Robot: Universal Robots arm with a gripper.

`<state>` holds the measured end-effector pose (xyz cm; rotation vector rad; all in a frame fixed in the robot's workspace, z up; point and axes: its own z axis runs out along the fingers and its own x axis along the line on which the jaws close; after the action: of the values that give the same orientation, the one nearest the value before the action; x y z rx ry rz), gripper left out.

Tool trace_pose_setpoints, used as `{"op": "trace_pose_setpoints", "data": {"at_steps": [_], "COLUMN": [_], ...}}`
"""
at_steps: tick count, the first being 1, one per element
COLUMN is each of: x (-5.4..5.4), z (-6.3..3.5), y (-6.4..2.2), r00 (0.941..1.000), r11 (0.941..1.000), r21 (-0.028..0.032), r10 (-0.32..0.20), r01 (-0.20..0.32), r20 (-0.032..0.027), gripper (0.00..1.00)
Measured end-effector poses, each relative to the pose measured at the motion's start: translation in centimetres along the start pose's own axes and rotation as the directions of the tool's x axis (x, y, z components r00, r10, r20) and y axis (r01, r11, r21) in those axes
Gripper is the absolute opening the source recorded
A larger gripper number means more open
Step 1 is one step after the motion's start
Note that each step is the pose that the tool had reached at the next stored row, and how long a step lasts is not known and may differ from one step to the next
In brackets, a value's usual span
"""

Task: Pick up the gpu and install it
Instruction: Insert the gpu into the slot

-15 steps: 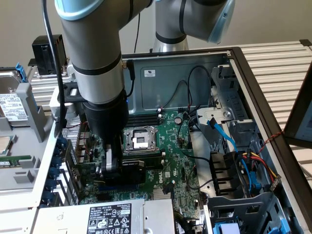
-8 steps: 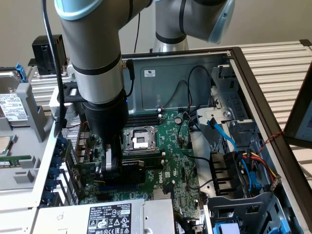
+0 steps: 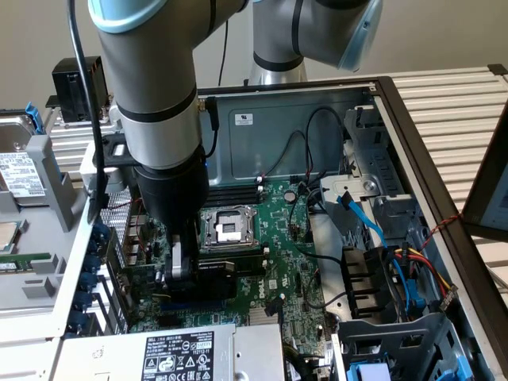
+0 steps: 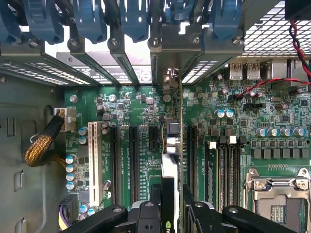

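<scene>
My gripper (image 3: 179, 268) reaches down into the open computer case and is shut on the gpu (image 3: 213, 275), whose black shroud shows just to the exterior view's right of the fingers. In the wrist view the gpu (image 4: 170, 145) is seen edge-on between the two black fingers (image 4: 154, 195), standing upright over the green motherboard (image 4: 131, 104) in line with the long black expansion slots (image 4: 132, 160). Its silver end bracket (image 4: 170, 80) reaches the rear slot openings of the case. I cannot tell whether the card's edge sits in a slot.
The CPU socket (image 3: 226, 226) lies just beyond the gripper. Blue slot latches (image 4: 133, 19) line the case's rear wall. A power supply (image 3: 175, 353) sits at the front, and blue, red and yellow cables (image 3: 381, 238) with drive bays crowd the exterior view's right.
</scene>
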<state>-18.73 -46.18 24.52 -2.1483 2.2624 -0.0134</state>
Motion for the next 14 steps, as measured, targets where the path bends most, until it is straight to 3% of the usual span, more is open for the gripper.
{"op": "trace_pose_setpoints", "data": {"at_steps": [14], "x": [0.00], "z": [0.02], "y": [-0.01], "r00": [1.0000], "r11": [1.0000], "r21": [0.0001], "r10": [0.000], "r01": [0.000], "r20": [0.0001], "gripper": [0.27]}}
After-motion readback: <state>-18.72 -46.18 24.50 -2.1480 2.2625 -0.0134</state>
